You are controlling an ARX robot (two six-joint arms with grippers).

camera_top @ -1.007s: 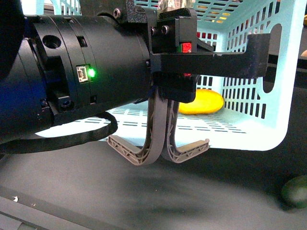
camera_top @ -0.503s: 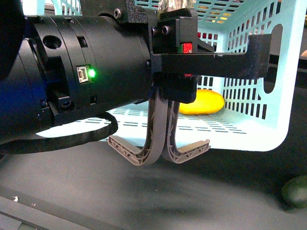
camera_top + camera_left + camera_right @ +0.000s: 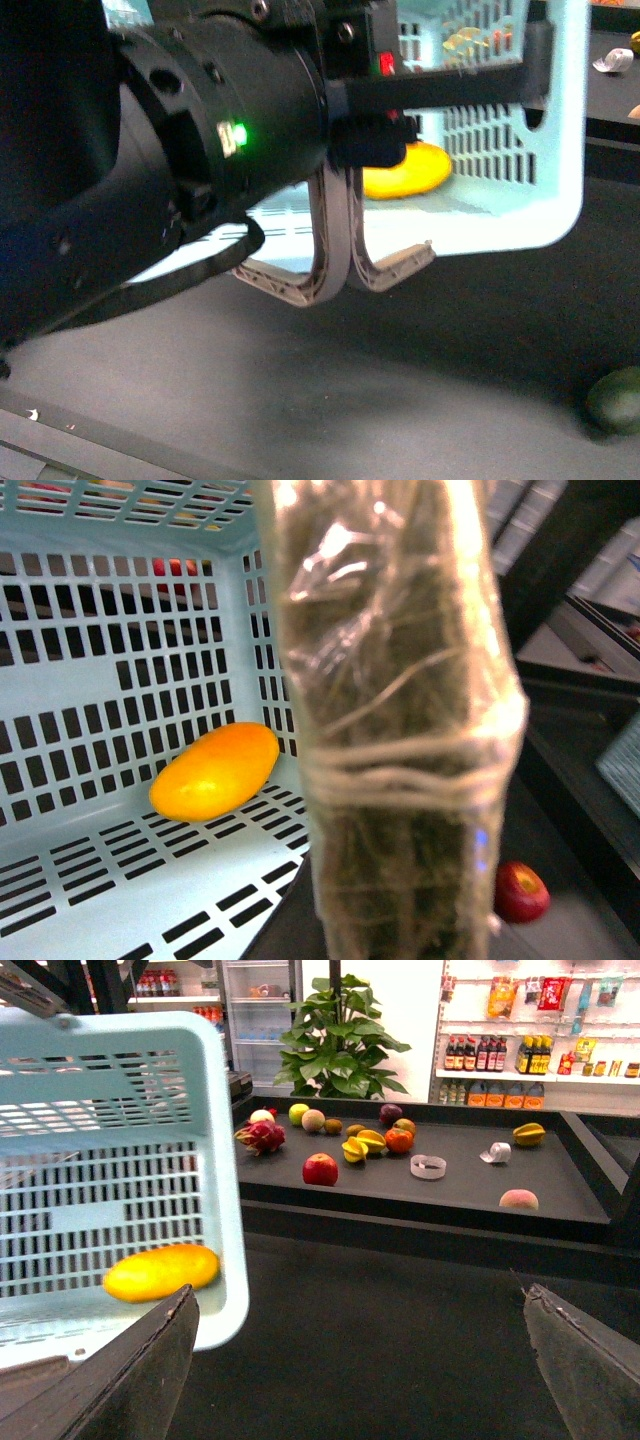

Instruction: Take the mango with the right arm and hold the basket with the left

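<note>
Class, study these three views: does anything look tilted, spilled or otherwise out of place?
Yes: the basket is tipped, raised by the left gripper, which holds it overhead. The mango already lies inside, near the lower corner.

We count one turquoise basket with one yellow mango inside. One dark green fruit lies on the near desk. On the far desk we make out perhaps a dozen fruits, among them one red apple and one dragon fruit. One potted plant stands behind.
</note>
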